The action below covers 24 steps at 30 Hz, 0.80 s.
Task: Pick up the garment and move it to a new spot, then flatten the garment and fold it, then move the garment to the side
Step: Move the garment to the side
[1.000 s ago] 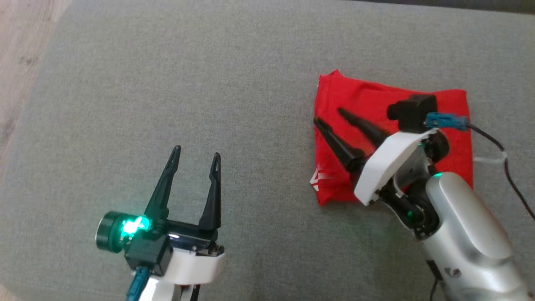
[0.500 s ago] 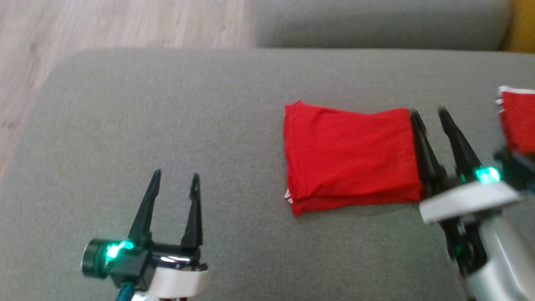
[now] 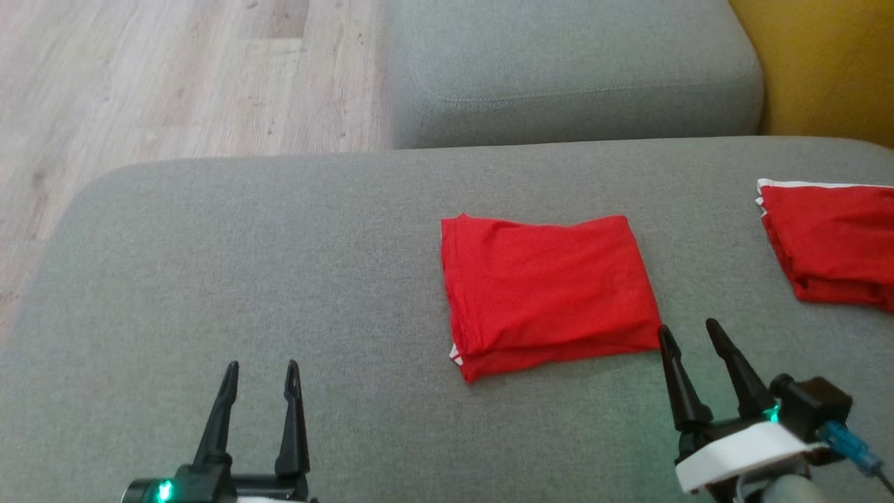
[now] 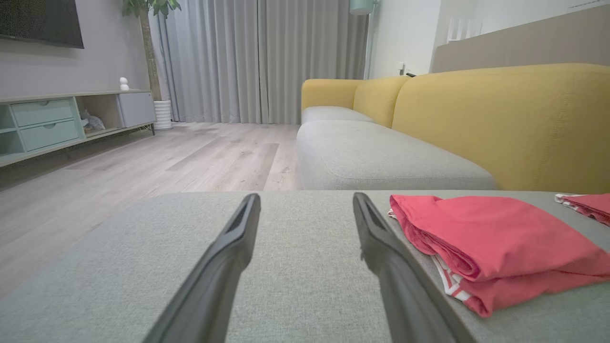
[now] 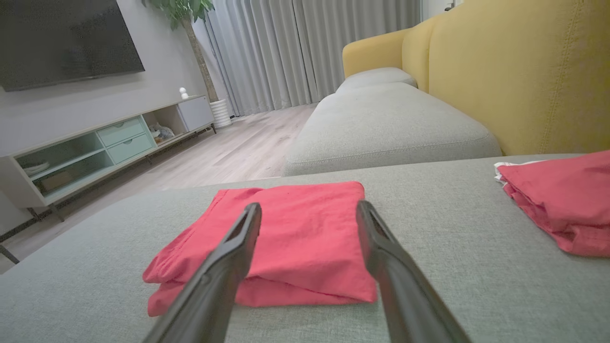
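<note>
Garment (image 3: 548,286): red, folded to a compact rectangle, lying flat on the grey seat cushion (image 3: 279,279), a little toward 3 o'clock of centre in the head view. White trim showed at its 7 o'clock corner.

Right gripper (image 3: 688,326): fingers spread, nothing between them, tips just off the garment's 5 o'clock corner, not touching. Left gripper (image 3: 262,365): also spread and empty, well apart from the cloth at its 8 o'clock.

Handling, as judged: light, soft and limp, stacked in several layers. A pinch on the top layer alone would likely peel the fold open. Better to take the whole stack at the thick folded edge on the 6 o'clock side, or slide one finger under it. The cushion fabric looked grippy, so dragging might ruck the layers.

Surroundings: second red garment (image 3: 831,241) at 3 o'clock, near but apart, which limits room on that side. Yellow backrest (image 3: 824,63) at 1 o'clock, another grey cushion (image 3: 573,77) at 12, wood floor (image 3: 140,77) at 10. Nothing lay between either gripper and the cloth
</note>
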Motion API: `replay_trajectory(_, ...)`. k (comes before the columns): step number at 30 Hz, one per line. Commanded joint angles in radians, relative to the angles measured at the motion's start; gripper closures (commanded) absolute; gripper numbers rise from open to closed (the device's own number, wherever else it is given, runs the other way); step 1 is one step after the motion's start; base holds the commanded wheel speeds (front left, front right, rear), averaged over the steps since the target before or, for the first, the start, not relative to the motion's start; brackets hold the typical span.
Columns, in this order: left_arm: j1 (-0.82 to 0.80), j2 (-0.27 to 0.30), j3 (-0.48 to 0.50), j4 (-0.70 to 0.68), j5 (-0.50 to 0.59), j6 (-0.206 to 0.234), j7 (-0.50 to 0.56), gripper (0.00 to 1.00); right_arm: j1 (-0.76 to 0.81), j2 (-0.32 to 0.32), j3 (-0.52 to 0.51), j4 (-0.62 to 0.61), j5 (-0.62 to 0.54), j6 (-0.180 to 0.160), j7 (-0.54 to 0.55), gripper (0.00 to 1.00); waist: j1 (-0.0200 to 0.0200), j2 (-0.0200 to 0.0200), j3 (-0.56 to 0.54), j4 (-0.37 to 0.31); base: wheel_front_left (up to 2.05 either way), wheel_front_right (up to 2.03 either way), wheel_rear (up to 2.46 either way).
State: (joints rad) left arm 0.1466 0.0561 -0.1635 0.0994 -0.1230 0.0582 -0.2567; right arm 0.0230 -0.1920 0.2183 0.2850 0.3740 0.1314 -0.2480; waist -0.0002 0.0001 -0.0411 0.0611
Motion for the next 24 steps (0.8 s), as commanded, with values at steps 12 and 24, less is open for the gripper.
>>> replay_trajectory(12,-0.013,-0.006,0.047,0.014,0.008,-0.009,-0.005,0.0,0.022,0.025,-0.019,-0.041,-0.048,-0.001,-0.014,0.0,0.0002,-0.0001,-0.024,0.003,0.0,0.0,0.0)
replay_trajectory(24,-0.01,-0.006,0.047,0.027,0.009,-0.005,-0.005,0.0,0.022,0.031,-0.017,-0.039,-0.06,-0.001,-0.014,0.0,0.0002,-0.0001,-0.028,0.001,0.0,0.0,0.0)
